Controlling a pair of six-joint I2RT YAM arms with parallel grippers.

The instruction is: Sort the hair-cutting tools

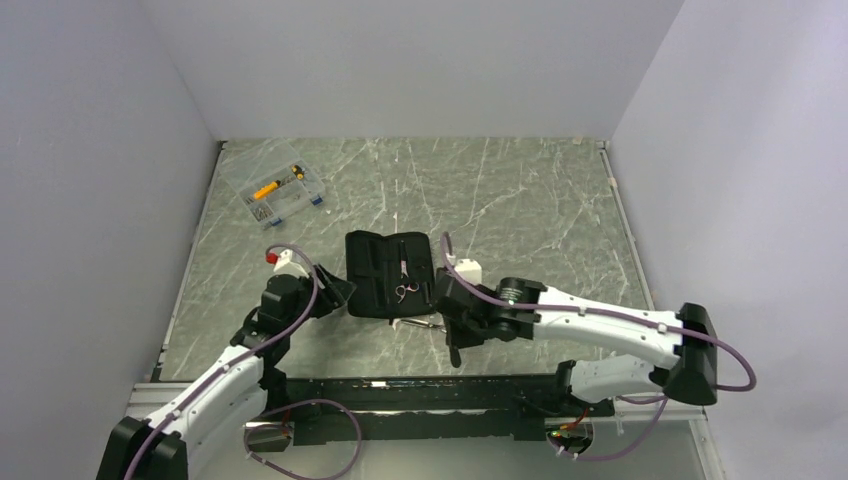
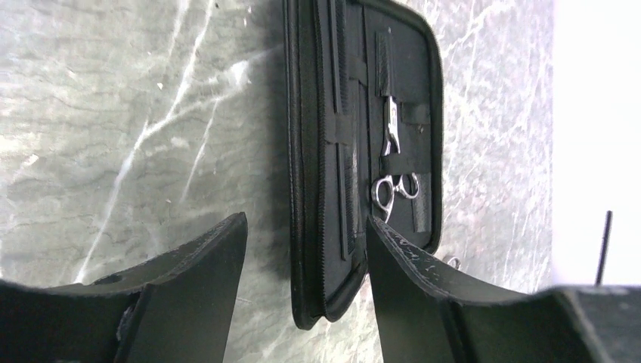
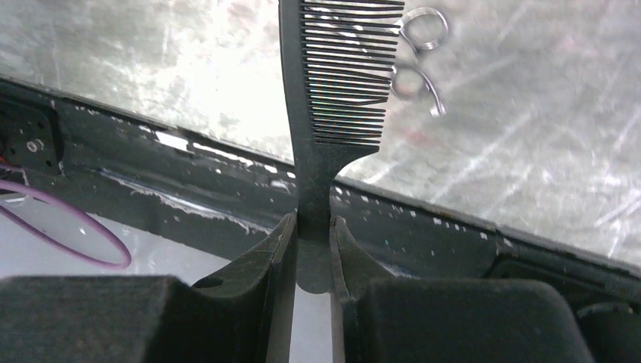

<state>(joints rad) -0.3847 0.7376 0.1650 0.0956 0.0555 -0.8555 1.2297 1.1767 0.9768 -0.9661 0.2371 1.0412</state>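
Note:
The black zip case [image 1: 375, 275] lies open mid-table, with one pair of silver scissors [image 1: 405, 285] strapped inside it [image 2: 393, 162]. A second pair of scissors [image 1: 425, 322] lies loose on the table just in front of the case; its ring handles [image 3: 419, 53] show past the comb. My right gripper [image 1: 450, 330] [image 3: 312, 223] is shut on the handle of the black comb [image 3: 340, 76] and holds it off the table by the case's near right corner. My left gripper [image 1: 340, 292] [image 2: 306, 227] is open, its fingers straddling the case's [image 2: 332, 151] near left end.
A clear plastic box [image 1: 283, 192] with yellow and small parts sits at the far left of the table. A black rail [image 1: 400, 390] [image 3: 189, 197] runs along the near table edge, below the held comb. White walls close in the left, far and right sides.

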